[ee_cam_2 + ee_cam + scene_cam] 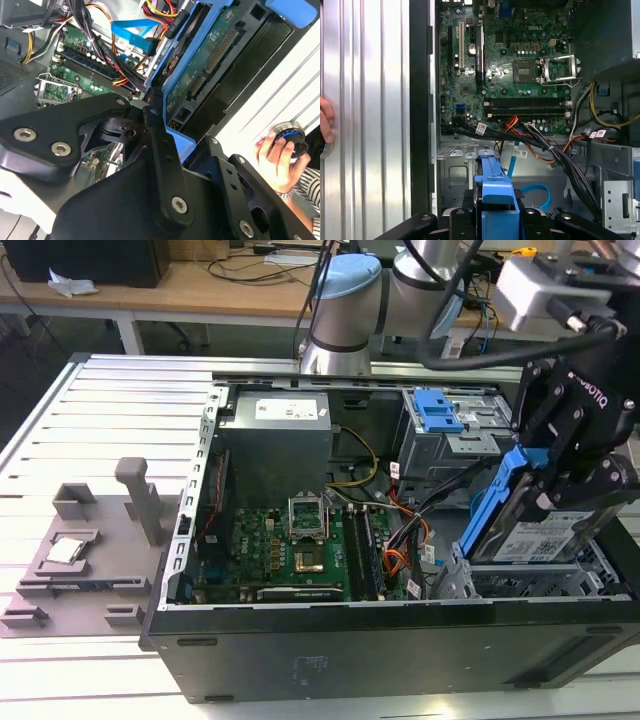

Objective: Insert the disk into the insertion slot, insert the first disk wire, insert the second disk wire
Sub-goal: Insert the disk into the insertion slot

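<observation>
In the exterior view, my gripper (545, 475) is shut on the disk (535, 535), a silver drive with a white label in a blue carrier. The disk hangs tilted, its far end raised, over the front corner of the open computer case at the exterior view's right. Just beneath it lies the insertion slot (480, 585), a low bay of silver sheet metal. The second wrist view shows the disk's green underside (207, 65) between my black fingers (152, 117). The first wrist view has the blue carrier (495, 187) above the slot's metal floor (452, 172).
A taller grey cage with a blue latch (438, 412) stands behind the slot. Black, orange and blue cables (540, 145) run from the motherboard (520, 75) beside the bay. A person's hand (277, 155) rests on a knob on the ribbed table. A grey fixture (90, 540) sits at the exterior view's left.
</observation>
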